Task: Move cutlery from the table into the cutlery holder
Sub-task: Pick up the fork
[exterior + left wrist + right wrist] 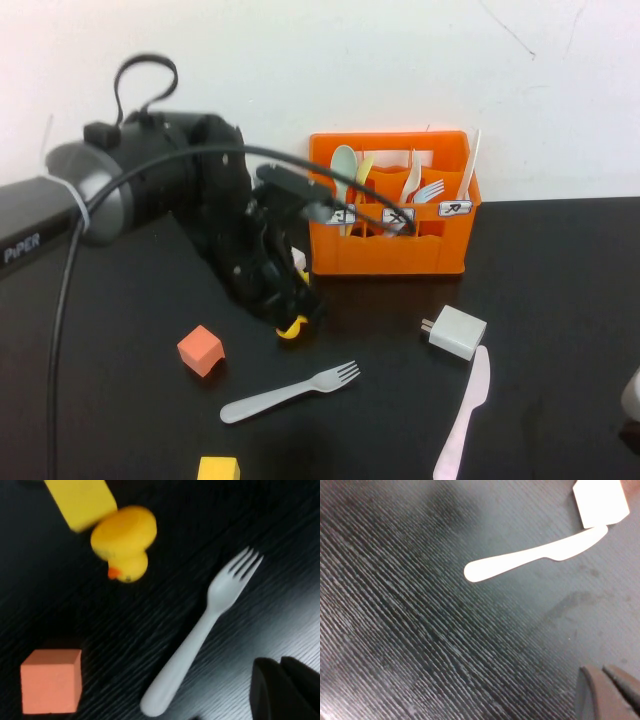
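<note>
High view. Orange cutlery holder (390, 205) is standing at 12 o'clock of the table (560, 290), already carrying spoons, forks and a knife upright in its compartments. A white fork (288, 391) is lying loose at 6 o'clock, tines toward 2 o'clock. A pale knife (465, 410) is lying at 5 o'clock, its tip just beside a white charger (456, 331). The left gripper (290, 305) is hanging low at 9 o'clock of centre, over a yellow duck (291, 328); its claw is shut. An orange cube (201, 350) and a yellow block (218, 468) are sitting at 7 o'clock. The right gripper is barely showing at the 4 o'clock edge.

Left wrist view. The fork is lying clear, apart from duck and cube.

Right wrist view. The right gripper (607, 692) is hovering well apart from the knife; its fingers are pressing together.

Handling note, as judgement: the fork is looking like the left arm's item. Gripping across the handle, square to its length, and clear of the duck, is advisable, then lowering it into the fork compartment.
</note>
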### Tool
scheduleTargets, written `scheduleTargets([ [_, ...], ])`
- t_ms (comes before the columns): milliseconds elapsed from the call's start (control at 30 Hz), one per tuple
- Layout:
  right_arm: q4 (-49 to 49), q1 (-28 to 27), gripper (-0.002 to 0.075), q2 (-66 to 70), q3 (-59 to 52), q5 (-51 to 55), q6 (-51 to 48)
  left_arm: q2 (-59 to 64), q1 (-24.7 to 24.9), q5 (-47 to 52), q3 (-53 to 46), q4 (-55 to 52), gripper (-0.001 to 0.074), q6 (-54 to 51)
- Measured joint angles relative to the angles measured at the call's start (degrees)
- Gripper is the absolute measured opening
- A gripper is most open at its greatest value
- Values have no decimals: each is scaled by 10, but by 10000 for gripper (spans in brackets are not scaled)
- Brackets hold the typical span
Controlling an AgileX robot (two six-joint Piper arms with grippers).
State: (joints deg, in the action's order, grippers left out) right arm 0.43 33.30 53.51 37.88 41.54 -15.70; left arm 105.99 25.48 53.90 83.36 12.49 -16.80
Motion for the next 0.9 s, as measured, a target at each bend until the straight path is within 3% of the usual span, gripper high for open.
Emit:
scheduleTargets([
  [300, 0, 0, -2, 0, 0, 0, -11, 69, -5, -47, -24, 3, 26, -17],
  [400, 0, 0, -2, 0, 0, 10, -32, 97, -5, -55, -24, 5, 123, -19],
  [533, -1, 0, -2, 0, 0, 29, -57, 119, -5, -65, -24, 3, 375, -36],
  [600, -4, 0, -2, 0, 0, 34, -63, 124, -5, -74, -24, -4, 452, -53],
  [767, -4, 0, -2, 0, 0, 39, -73, 125, -5, -95, -24, -23, 497, -82],
  [900, -4, 0, -2, 0, 0, 40, -73, 125, -5, -95, -24, -25, 480, -112],
])
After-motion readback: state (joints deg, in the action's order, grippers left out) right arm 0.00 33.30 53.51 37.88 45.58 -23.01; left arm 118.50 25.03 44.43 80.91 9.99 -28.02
